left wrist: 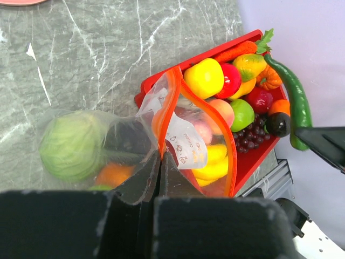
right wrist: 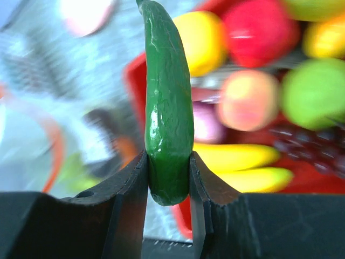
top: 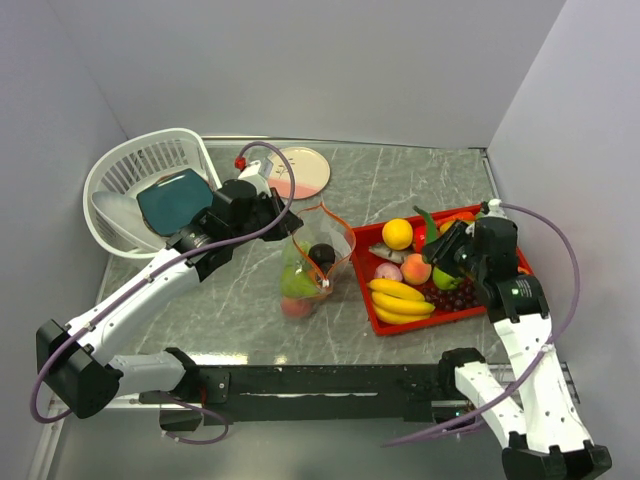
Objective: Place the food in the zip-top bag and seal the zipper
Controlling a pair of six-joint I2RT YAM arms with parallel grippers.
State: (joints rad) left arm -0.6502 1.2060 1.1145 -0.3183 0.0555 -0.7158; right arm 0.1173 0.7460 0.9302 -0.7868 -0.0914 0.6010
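Grey marbled worktop [top: 400, 180], pale walls all round, and the thing that matters right now is the green chilli [right wrist: 167, 108]. The right fingers [right wrist: 129, 189] are clamped on its blunt end and the long part pokes out past them, up over the red tray [top: 380, 325] where the other food sits, including the bananas [top: 400, 298] and grapes [top: 455, 297]. It looks like glossy hard plastic, light and a bit slippery. Held that near one end it could probably swivel in the grip, so a slow carry seems wise. Just left of the tray is the zip-top bag [top: 315, 265], down on the worktop with a few pieces already inside, one of them round and green [left wrist: 70, 145]. The left fingers [left wrist: 145, 178] are pinched shut on the bag's rim right at the orange zipper [left wrist: 173, 91], holding the mouth gaping. The film looks thin and floppy, so that stiffer rim is the place to hold it. Further out at the back are a white basket [top: 110, 175] and a pink plate [top: 300, 172].
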